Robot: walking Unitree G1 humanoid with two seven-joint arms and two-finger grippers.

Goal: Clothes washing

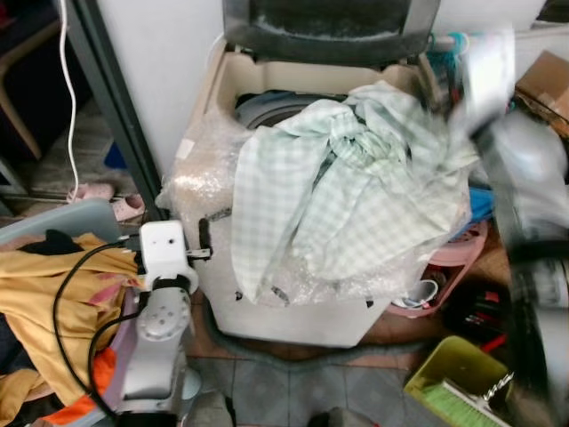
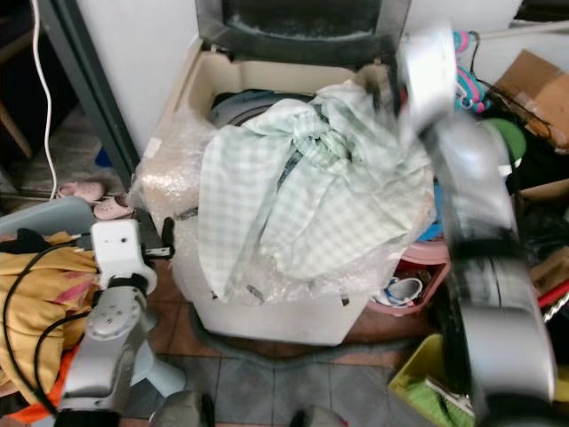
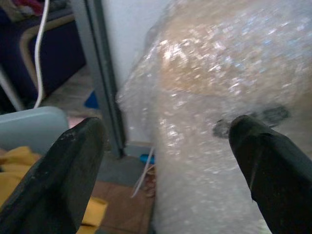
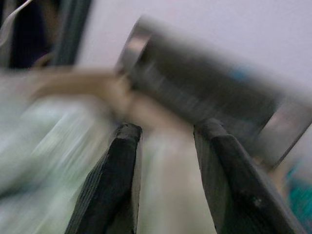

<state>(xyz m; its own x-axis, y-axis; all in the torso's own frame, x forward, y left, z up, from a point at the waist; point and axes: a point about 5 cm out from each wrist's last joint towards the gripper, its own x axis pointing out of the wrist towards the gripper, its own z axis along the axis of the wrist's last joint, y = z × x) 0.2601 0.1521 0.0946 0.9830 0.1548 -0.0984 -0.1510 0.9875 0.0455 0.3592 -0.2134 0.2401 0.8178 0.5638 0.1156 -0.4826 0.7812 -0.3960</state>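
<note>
- We look down on the cream-white top-loading washing machine with its dark lid raised against the wall, and bubble wrap hugging its body.
- The pale green-and-white checked cotton garment lies heaped over the machine's open mouth: part sags toward the drum, and a long flap hangs down the front panel.
- Our right end effector is up near the back rim by the lid, blurred with motion; its two black fingers stand a little apart with nothing between them, only cloth and lid in the background.
- Our left end effector sits low beside the machine's left front corner, fingers spread wide, empty, facing the bubble wrap.
- We judge the cloth light, thin and limp: it won't hold a shape, and a pinch on a single layer will just drag a trailing tail behind it.
- The best hold looks to be the bunched, knotted ridge near the top centre of the heap, where several folds gather.
- The hanging flap is the risk: it could snag on the rim or slide out onto the floor, so we'd lift it and tuck it in.
- The yellow clothes in the grey basket at lower left wait their turn.
</note>
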